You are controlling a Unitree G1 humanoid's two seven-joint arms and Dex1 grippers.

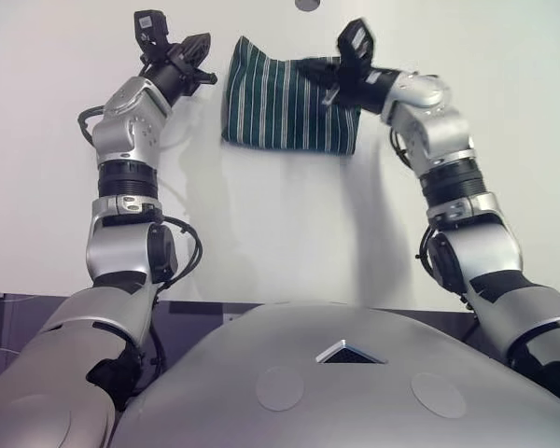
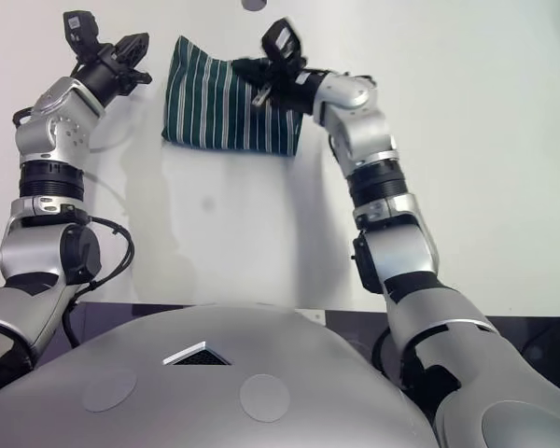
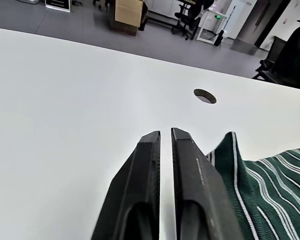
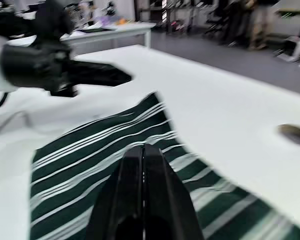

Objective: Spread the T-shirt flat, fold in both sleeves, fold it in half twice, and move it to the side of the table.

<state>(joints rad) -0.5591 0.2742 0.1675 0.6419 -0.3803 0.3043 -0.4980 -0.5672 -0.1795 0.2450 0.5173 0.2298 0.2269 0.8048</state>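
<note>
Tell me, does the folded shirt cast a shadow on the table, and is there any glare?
Left eye view: the T-shirt throws only a faint, soft shadow along its near edge, suggesting diffuse overhead light. Left wrist view: the white table looks evenly bright, with no glare spot.

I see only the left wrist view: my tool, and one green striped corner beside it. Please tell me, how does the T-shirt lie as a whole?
Observer: The T-shirt is folded into one compact rectangle, far out on the table.
Operator: And where is the right tool?
Observer: The right tool is over the shirt's far right corner, opposite yours.
Operator: Does my left tool touch the cloth?
Observer: In the head views the left tool is beside the shirt's left edge, and a strip of bare table shows between them.
</note>
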